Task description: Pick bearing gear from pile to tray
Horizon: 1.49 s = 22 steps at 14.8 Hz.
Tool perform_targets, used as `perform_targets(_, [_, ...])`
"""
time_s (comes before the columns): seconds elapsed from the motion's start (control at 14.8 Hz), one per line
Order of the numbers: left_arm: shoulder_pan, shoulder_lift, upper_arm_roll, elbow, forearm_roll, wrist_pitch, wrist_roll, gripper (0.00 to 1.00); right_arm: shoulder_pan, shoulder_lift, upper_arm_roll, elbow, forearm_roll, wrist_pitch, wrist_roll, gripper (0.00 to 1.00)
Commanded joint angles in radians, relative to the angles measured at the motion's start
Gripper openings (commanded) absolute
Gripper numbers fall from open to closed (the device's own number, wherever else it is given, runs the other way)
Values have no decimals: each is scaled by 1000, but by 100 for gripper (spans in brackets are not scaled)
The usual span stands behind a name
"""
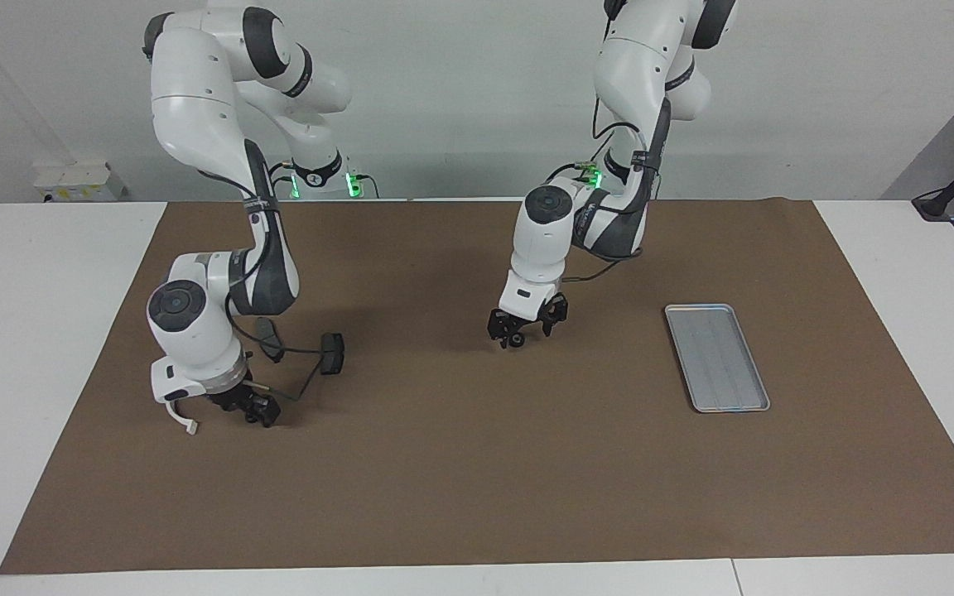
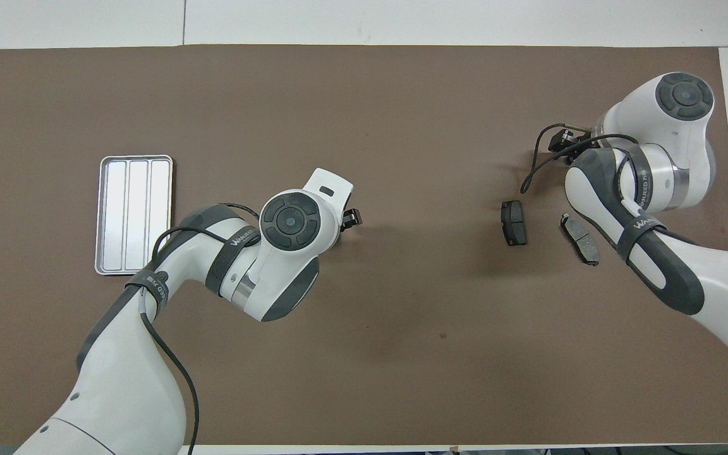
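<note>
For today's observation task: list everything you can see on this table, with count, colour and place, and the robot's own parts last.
table: one, white, under everything
mat: one, brown, covering most of the table
tray: one, silver-grey, nothing in it, toward the left arm's end
brake pads: two, dark grey, side by side, toward the right arm's end
bracket: one, white, curved, partly hidden beside the right hand
gear: one likely, black, tiny, at the left hand's tips; hard to tell apart
left hand: open, low over mid-mat
right hand: low on the mat by the bracket
</note>
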Motion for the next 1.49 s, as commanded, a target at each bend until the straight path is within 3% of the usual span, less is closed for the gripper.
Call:
perform_targets(0.0, [-22,-10,12,-33,18,25,-30,98,-13,6,14,4,-12,22,-7,89])
perform_targets(0.41, [-31,-10,15,-42,20,25,-35,92,-15,11,14,9,-8,40,-8,77])
perform_targets(0.61, [-24,-5,16,-37,27,28,-29,90,-16,12,16,9,-6,43,-7,62])
perform_targets(1.08, [-16,7,18,-36,43,48,-15,88,-15,14,17,11,12,51,-5,41])
perform_targets(1.22, [-16,9,16,-36,41,52,-18,88,-16,14,16,9,17,49,-8,29])
perform_targets(1.42, [-17,9,16,-37,41,51,-26,88,-15,15,16,9,17,49,-15,2])
